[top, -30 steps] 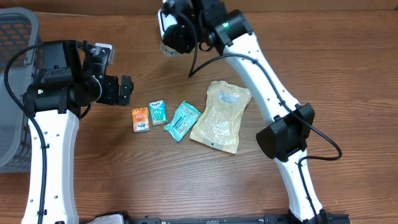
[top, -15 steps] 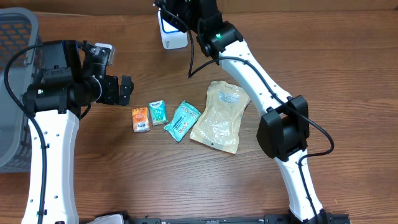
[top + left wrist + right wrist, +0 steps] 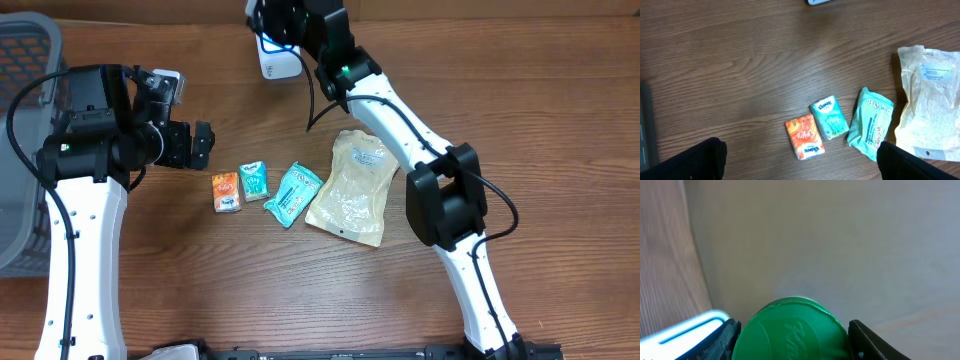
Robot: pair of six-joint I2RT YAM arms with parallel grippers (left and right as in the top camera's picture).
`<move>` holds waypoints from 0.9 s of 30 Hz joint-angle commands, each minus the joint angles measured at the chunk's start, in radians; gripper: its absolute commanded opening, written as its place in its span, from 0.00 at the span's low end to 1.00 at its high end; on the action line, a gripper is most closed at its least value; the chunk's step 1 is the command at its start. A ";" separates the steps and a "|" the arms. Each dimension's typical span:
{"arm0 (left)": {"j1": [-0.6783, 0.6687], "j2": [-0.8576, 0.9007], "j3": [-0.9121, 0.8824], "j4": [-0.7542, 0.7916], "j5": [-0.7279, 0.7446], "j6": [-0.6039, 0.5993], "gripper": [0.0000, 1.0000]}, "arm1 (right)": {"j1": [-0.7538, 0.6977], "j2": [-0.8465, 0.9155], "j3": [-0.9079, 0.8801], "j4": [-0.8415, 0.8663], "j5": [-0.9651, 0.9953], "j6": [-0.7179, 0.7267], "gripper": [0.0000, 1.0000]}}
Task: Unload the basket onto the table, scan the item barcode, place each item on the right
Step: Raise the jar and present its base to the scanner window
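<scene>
One broad worktop of brown wood-grain laminate (image 3: 560, 120) carries everything. Beyond its far edge the right wrist view shows only a plain, pale, blurred surface.

Two white robot arms with black joints reach over the wood. The left arm (image 3: 85, 220) stands beside a grey plastic mesh basket (image 3: 20, 60) at the left edge. The left end effector (image 3: 200, 145) hangs with its fingers spread wide apart and nothing between them, just left of a row of packets. The right arm (image 3: 400, 110) stretches to the far edge.

The largest packet is a beige translucent pouch with a white printed label (image 3: 932, 100); its print is too small to read. Just beside it to the left lies a teal soft wipes pack (image 3: 870, 124) with white and dark blue lettering I cannot make out.

A white box-shaped scanner (image 3: 277, 62) with a blue glow sits at the far edge.

A teal-and-white pocket tissue pack (image 3: 829, 118) reads "Kleenex". An orange pocket tissue pack (image 3: 805, 136) lies against its left side, its script too fine to be sure of.

The green round plastic item (image 3: 792, 327) is clamped in the right end effector (image 3: 792, 342), a black finger on either side. It is held off the wood right next to the scanner. Its face is glossy, with a raised rim and embossed script cut off by the frame.
</scene>
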 commanded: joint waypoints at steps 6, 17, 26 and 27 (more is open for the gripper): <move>0.000 -0.006 0.019 0.001 0.001 0.000 1.00 | -0.006 0.040 0.000 0.016 0.026 -0.182 0.24; 0.000 -0.006 0.019 0.001 0.001 0.000 1.00 | -0.006 0.040 0.000 -0.007 0.026 -0.325 0.28; 0.000 -0.006 0.019 0.001 0.001 0.000 0.99 | -0.006 0.040 0.000 -0.007 0.023 -0.365 0.28; 0.000 -0.006 0.019 0.001 0.001 0.000 0.99 | -0.006 0.040 0.000 -0.007 0.021 -0.365 0.28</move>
